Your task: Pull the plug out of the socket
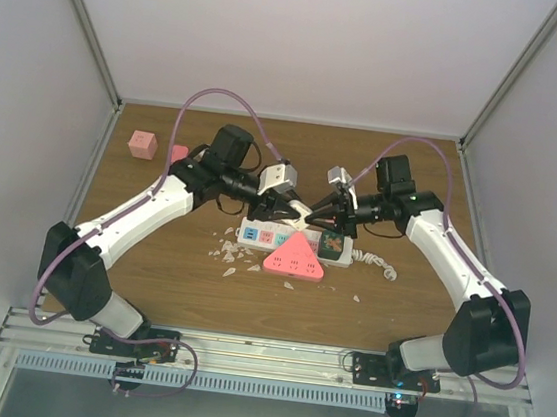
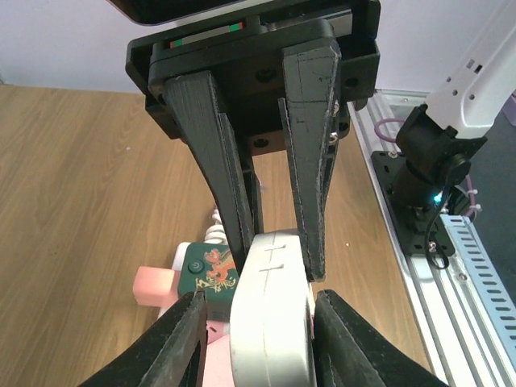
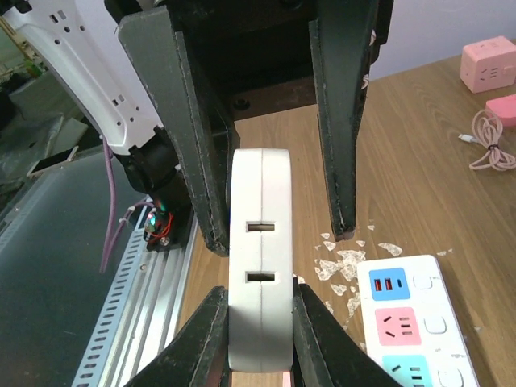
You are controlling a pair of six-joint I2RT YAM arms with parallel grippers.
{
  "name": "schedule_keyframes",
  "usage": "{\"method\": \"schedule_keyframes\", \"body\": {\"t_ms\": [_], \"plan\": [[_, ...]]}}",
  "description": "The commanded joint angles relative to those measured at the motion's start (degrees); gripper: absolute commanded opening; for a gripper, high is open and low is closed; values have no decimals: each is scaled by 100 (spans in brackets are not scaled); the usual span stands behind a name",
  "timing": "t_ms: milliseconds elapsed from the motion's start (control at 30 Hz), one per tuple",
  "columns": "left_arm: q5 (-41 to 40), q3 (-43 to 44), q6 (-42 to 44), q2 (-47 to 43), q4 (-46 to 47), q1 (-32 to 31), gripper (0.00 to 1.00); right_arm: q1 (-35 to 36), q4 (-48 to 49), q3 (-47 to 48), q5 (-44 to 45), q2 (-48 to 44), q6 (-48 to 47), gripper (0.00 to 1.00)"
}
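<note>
Partly covered by a pink triangular block [image 1: 294, 259] at its 6 o'clock, the white, pastel-faced socket [image 1: 260, 235] lies mid-table. At its 12 o'clock the right gripper [image 3: 258, 290] clamps the white plug [image 3: 260, 226]. The left gripper [image 2: 260, 298] straddles it, a gap on one side. The prongs are hidden.

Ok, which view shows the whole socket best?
Top external: the socket shows full length, a pink triangular block overlapping its front. Right wrist shows just its blue-and-pink end; left wrist hardly shows it.
</note>
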Motion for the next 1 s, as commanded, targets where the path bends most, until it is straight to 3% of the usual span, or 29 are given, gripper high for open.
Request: {"method": "schedule_keyframes", "body": {"t_ms": [0, 67, 200, 500, 733, 867, 967], "plan": [[324, 446, 162, 132, 53, 266, 38, 169, -170, 230, -369, 79, -87, 1], [935, 640, 603, 161, -617, 398, 36, 162, -73, 214, -242, 78, -32, 1], [1142, 810, 1034, 249, -1293, 421, 32, 151, 196, 153, -121, 20, 179, 1], [946, 567, 785, 332, -1136, 287, 30, 152, 452, 177, 23, 7, 282, 1], [966, 525, 749, 327, -1139, 317, 1, 154, 565, 165, 204, 10, 309, 2], [962, 388, 773, 242, -1134, 573, 0, 135, 682, 145, 427, -16, 326, 25], [843, 258, 804, 169, -1095, 989, 0, 66, 767, 130, 616, -53, 332, 51]]}}
